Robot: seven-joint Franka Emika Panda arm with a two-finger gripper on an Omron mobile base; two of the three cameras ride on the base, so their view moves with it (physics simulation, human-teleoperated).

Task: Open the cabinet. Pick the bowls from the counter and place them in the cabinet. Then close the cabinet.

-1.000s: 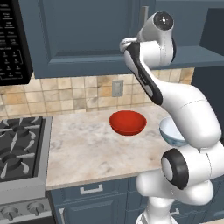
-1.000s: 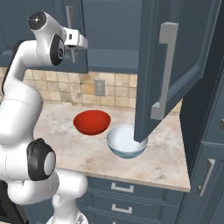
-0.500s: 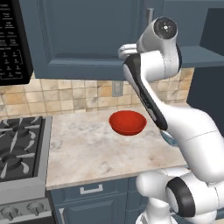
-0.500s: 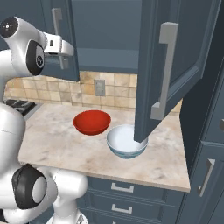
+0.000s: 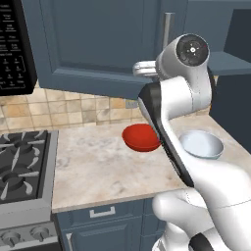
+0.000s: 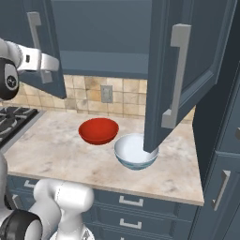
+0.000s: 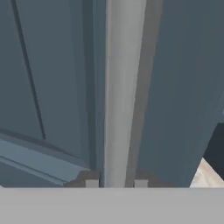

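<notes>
The hand (image 6: 47,70) is seen at the left door of the dark blue-grey wall cabinet (image 6: 117,42), its two small finger tips (image 7: 91,183) pressed close on either side of the door's long silver bar handle (image 7: 123,87), whose long axis runs upright and straight between them. The right door (image 6: 187,70) is swung out over the bench (image 6: 56,145), its own bar handle (image 6: 176,75) likewise upright. On the bench the shallow red bowl (image 6: 98,131) and the white bowl (image 6: 136,151) are set mouth-up just beside each other, the white one partly under the open door.
</notes>
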